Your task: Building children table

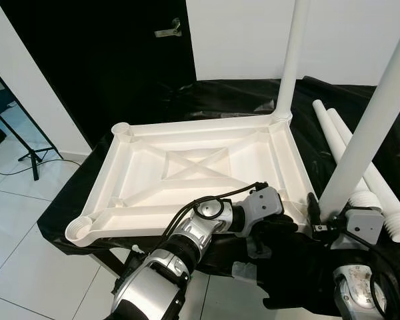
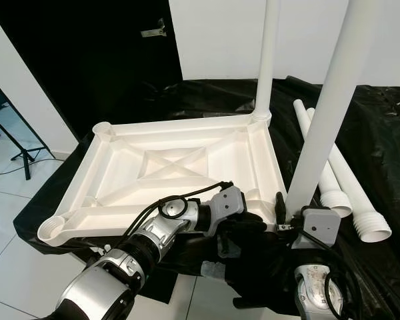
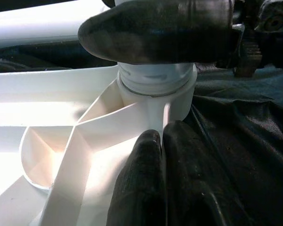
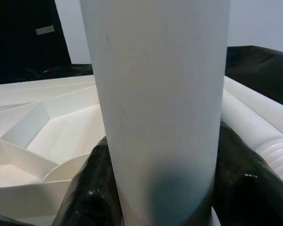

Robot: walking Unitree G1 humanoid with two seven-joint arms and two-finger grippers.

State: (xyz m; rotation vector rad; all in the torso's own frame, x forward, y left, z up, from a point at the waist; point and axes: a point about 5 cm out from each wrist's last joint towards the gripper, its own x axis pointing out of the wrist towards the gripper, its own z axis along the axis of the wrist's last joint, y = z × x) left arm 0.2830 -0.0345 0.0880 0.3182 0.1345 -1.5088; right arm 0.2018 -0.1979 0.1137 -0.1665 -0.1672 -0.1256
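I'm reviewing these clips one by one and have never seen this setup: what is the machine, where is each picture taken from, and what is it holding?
It is a humanoid robot with two silver arms, each ending in a hand of two black fingers. The two wide pictures come from a stereo camera on its head, looking down; the two close-ups come from cameras on its wrists.

On a black sheet lies an upside-down white tabletop. One white leg already stands in its far right corner socket, and two spare legs lie beside it on the right.

The right hand grips a second upright leg at the near right corner socket. The left hand is closed on the tabletop's rim next to that socket. Whether the leg is fully seated cannot be told.
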